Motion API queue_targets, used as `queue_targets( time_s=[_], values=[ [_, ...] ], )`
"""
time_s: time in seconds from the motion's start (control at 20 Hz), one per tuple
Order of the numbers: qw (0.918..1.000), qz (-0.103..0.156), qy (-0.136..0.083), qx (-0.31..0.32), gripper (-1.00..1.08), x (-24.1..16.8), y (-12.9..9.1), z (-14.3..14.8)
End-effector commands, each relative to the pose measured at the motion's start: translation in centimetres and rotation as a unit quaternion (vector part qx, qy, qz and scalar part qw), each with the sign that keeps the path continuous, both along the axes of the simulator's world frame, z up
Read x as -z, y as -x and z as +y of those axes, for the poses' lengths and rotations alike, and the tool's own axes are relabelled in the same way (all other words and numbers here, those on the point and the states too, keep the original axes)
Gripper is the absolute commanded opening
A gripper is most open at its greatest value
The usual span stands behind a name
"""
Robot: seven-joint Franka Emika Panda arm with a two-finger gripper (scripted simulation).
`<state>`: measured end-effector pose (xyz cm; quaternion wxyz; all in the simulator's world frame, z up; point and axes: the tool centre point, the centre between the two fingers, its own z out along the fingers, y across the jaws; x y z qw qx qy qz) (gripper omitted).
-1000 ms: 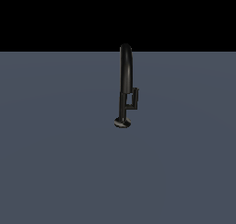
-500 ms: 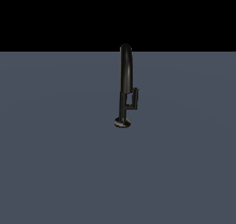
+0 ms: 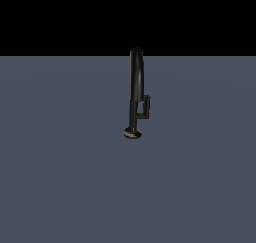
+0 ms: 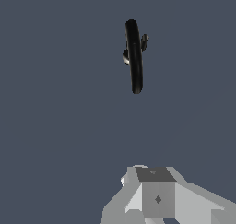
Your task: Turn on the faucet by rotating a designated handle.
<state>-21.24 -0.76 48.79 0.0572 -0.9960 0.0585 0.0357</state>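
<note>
The glossy black faucet (image 3: 135,82) stands upright on the grey-blue floor, with its arched top at the horizon line and a small round base disc (image 3: 133,133). The short L-shaped handle (image 3: 146,107) branches off the lower stem toward the exterior view's right. My gripper does not show in the exterior view. In the wrist view I look down on the faucet (image 4: 134,57), with the handle (image 4: 144,41) poking out beside it. Grey parts of my gripper (image 4: 155,191) show at the picture's edge, well apart from the faucet. Its jaws are not clearly shown.
A flat grey-blue floor (image 3: 60,177) surrounds the faucet on all sides, under a black background. No other objects show in either view.
</note>
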Motion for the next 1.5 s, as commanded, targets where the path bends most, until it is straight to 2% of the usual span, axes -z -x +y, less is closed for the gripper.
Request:
queue_targets(
  time_s=[0.0, 0.4, 0.75, 1.1, 1.45],
  values=[
    [0.9997, 0.016, -0.014, 0.015, -1.0, 0.3, -1.3, -0.1],
    [0.9929, 0.071, -0.067, 0.068, -1.0, 1.8, -5.8, -0.5],
    [0.9791, 0.121, -0.115, 0.116, -1.0, 3.5, -9.8, -1.1],
    [0.9573, 0.172, -0.164, 0.165, -1.0, 5.9, -13.5, -2.0],
    [0.9266, 0.224, -0.214, 0.214, -1.0, 8.7, -17.1, -3.0]
  ],
)
